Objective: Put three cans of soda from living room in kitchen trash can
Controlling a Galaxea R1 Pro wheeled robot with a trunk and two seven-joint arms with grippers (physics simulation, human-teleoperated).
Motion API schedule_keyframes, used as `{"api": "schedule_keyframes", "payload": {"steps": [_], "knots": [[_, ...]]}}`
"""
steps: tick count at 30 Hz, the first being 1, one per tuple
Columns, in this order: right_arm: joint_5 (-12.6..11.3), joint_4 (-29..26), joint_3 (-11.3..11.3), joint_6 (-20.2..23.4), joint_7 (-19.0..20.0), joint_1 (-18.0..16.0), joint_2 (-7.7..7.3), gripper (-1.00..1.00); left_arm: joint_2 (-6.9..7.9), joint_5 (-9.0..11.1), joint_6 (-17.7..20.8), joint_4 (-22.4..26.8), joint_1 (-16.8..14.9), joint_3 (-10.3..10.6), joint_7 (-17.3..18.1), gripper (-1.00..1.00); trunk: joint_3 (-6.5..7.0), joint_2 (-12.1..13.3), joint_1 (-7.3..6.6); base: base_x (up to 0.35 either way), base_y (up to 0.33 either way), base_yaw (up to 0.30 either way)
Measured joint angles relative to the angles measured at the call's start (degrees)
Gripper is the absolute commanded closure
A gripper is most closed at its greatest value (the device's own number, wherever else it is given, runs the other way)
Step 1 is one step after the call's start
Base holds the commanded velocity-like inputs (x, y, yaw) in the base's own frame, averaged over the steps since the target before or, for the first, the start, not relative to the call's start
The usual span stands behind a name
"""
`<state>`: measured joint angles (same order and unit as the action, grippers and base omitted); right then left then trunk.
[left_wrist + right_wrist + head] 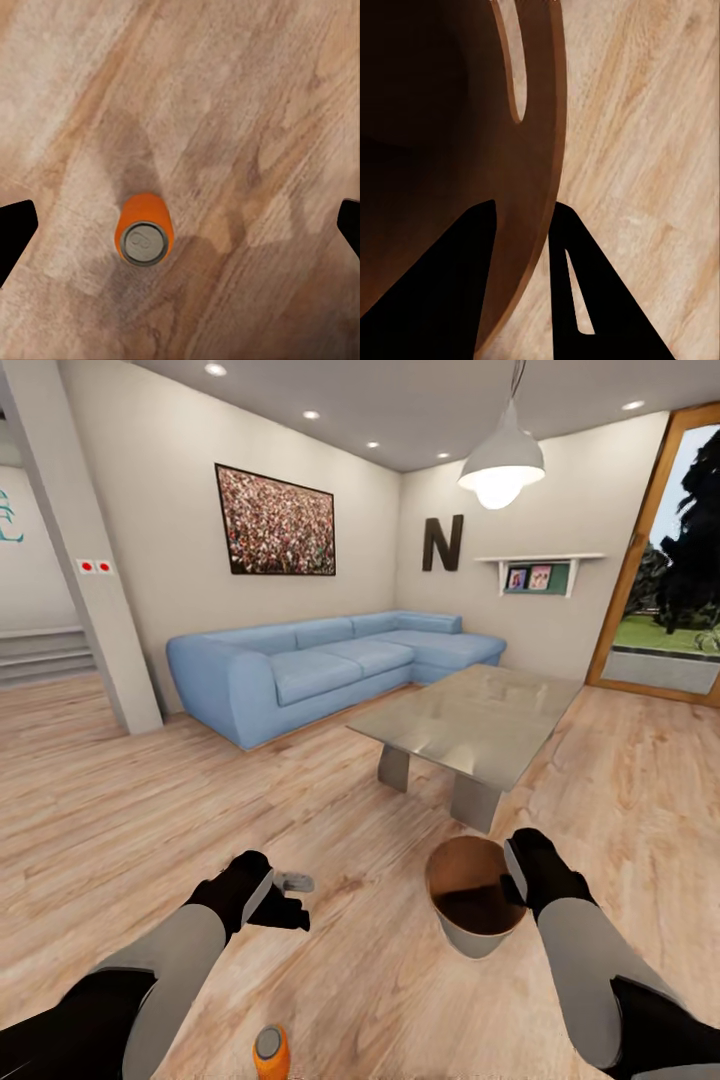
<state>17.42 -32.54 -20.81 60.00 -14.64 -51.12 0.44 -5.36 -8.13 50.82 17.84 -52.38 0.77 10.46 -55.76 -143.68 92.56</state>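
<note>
One orange can of soda (271,1052) (144,229) stands upright on the wood floor close in front of me, its silvery top facing up. My left gripper (285,900) (184,223) hangs open above the floor, beyond the can and apart from it, with its fingers spread wide. The tash can (480,942), pale grey outside and coppery brown inside, is held up off the floor to the right. My right gripper (515,885) (526,206) is shut on its rim (536,150), one finger inside and one outside. The other two cans are out of view.
This is the living room. The glass-topped low table (470,720) stands just beyond the bin, and the light-blue sofa (330,665) runs along the far wall. A pillar (100,610) and steps (45,655) are at the left, a glass door (680,560) at the right.
</note>
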Motion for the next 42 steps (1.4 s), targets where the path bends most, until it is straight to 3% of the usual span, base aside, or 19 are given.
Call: {"api": "schedule_keyframes", "payload": {"steps": [3, 7, 11, 15, 17, 20, 32, 42], "knots": [[0.24, 0.61, -0.21, 0.0, -2.0, -0.94, 1.66, 1.0, 0.0, 0.03, -0.05, 0.01, 0.03, 0.01, 0.0, -1.0, -0.67, -0.04, 0.08, 0.0, 0.0, 0.0], [-0.47, 0.91, -0.29, -0.06, -2.66, -2.0, 2.32, 1.0, 0.0, -0.05, -0.7, 0.0, 0.14, 0.02, 0.0, -1.0, -1.55, -0.1, 0.18, 0.0, 0.0, 0.0], [1.22, 1.81, -0.33, 0.0, -3.14, -3.89, 3.07, 1.0, 0.0, -0.19, -1.55, 0.01, 0.26, 0.02, -0.05, -1.0, -2.44, -0.15, 0.28, 0.0, 0.0, 0.0], [-1.29, 2.37, -0.43, -0.15, -3.05, -4.64, 4.02, 1.0, 0.0, -0.18, -1.7, 0.0, 0.26, 0.03, -0.08, -1.0, -3.32, -0.2, 0.39, 0.0, 0.0, 0.0], [-0.39, 2.52, -0.4, 0.0, -3.11, -4.87, 4.42, 1.0, 0.04, -0.1, -1.81, 0.0, 0.31, -0.06, -0.03, -1.0, -3.77, -0.23, 0.44, 0.0, 0.0, 0.0], [0.53, 2.57, -0.37, 0.0, -3.21, -4.96, 4.51, 1.0, 0.08, -0.07, -2.31, -0.05, 0.43, -0.12, -0.01, -1.0, -4.43, -0.27, 0.52, 0.0, 0.0, 0.0], [-0.02, 2.91, -0.32, 0.0, -3.11, -5.0, 4.6, 1.0, 0.25, -0.32, -4.04, -0.1, 0.56, -0.31, 0.0, -1.0, -7.09, -0.43, 0.83, 0.0, 0.0, 0.0], [0.08, 2.95, -0.3, 0.0, -3.12, -5.0, 4.57, 1.0, 1.35, -0.48, -6.29, -0.16, 0.68, -0.4, 0.0, -1.0, -9.31, -0.56, 1.08, 0.0, 0.0, 0.0]]}}
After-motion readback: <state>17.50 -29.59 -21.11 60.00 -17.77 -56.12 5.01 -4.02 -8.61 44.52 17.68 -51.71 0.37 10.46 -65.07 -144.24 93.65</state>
